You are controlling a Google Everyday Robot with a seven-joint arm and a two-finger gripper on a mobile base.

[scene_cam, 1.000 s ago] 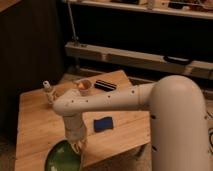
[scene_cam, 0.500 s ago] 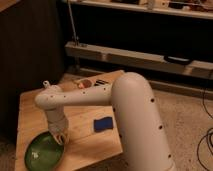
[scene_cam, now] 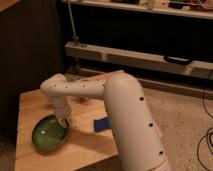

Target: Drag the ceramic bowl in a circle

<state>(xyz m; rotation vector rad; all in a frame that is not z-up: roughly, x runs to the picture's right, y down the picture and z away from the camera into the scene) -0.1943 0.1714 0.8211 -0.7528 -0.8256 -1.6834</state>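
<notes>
Gripper: the gripper (scene_cam: 62, 121) hangs at the far right rim of the ceramic bowl (scene_cam: 49, 133), low over the glaze, at the end of the white arm (scene_cam: 80, 90) that bends down from above.
Jaws: whether they are parted or closed cannot be told; the tip reads only as a pale shape against the rim, and whether it actually touches the bowl is also unclear.
Bowl: wide, shallow, glossy green with a darker rim, it sits on the wooden table (scene_cam: 30, 105) near the table's front left corner, upright and apparently flat on the wood.
Handling: judged from its look, the bowl is stiff, fairly heavy for its size and breakable; the glaze is likely slick, so a contact on the inner wall could skate rather than push.
Where to take hold: the rim next to the gripper is the natural place, either pinched across the lip or hooked from inside, with light downward pressure so the bowl slides on the wood instead of tipping.
Risk: the bowl lies close to the table's front and left edges, so a circle swung outward from there could carry it off the wood; steering it toward the table's middle looks safer.
Beside the bowl: a blue block (scene_cam: 101, 123) lies to the right of the bowl, apart from it, partly hidden by the arm's large white link.
</notes>
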